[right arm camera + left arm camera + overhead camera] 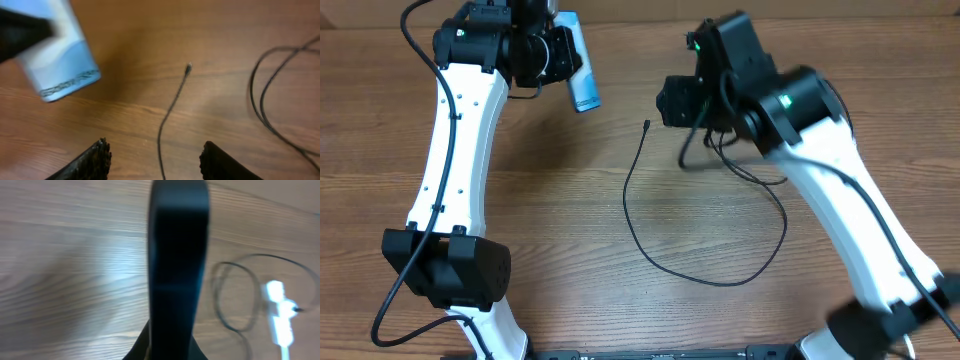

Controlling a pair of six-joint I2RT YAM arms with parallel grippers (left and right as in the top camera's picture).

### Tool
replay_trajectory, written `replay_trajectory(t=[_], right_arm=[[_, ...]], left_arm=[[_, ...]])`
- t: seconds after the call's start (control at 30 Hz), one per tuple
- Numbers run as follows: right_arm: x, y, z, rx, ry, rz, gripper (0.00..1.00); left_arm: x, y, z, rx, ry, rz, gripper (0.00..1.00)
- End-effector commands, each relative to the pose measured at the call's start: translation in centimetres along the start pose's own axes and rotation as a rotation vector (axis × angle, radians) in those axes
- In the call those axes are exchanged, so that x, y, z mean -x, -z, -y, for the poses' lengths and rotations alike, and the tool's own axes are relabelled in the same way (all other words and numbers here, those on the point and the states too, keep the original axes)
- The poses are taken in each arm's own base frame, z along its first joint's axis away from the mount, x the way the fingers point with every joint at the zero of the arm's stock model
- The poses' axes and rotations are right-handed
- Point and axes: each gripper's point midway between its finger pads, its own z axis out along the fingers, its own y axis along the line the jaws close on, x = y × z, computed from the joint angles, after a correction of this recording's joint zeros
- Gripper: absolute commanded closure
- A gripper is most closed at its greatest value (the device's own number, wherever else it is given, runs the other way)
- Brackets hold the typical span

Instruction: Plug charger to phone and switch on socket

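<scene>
- The left gripper grips the slim, black-edged, blue-screened phone, lifted off the tabletop, probably to offer its port;
- the right gripper gapes wide and empty above the thin black charger cable, whose connector tip lies near the phone;
- brown wood-grain table; nothing of the room shows; socket unclear.

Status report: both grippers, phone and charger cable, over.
Left gripper shut on slim blue-screen phone, raised. Right gripper open, empty, over thin black charger cable. Connector tip lies free on wooden table, unplugged. Nothing between tip and phone.
</scene>
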Motion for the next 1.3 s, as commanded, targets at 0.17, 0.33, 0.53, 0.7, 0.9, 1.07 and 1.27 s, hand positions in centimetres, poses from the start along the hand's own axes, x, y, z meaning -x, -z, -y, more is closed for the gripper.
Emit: replay_trajectory(t=[0.17,0.33,0.53,0.7,0.9,1.07,1.27], right_arm=[[2.1,-6.1,2.0,-0.062,-0.081,-0.121,0.34],[1.0,-13.0,3.2,-0.101,-0.100,-0.200,0.25],[0.8,-17.7,3.6,-0.093,-0.101,-0.210,0.14],[0.1,-18.8,4.3,-0.122,-0.159,-0.228,0.18],[0.1,-19.2,5.2,-0.174,-0.227,-0.202,0.22],[-0.6,-20.4,5.5,-0.176,-0.224,-0.207,0.23],[-1.7,-22.0,5.2,-0.183,-0.211,-0.231,0.26]], left_arm=[[0.7,0.9,-3.4,0.196,0.087,0.058,0.96],[0.1,0.9,-3.6,0.204,0.091,0.037,0.96],[-0.6,1.0,-3.8,0.215,0.096,0.007,0.96],[-0.4,0.9,-3.7,0.212,0.092,0.014,0.96],[-0.5,0.9,-3.6,0.205,0.093,0.012,0.96],[-0.4,0.9,-3.6,0.204,0.093,0.012,0.96],[-0.4,0.9,-3.5,0.197,0.093,0.012,0.96]])
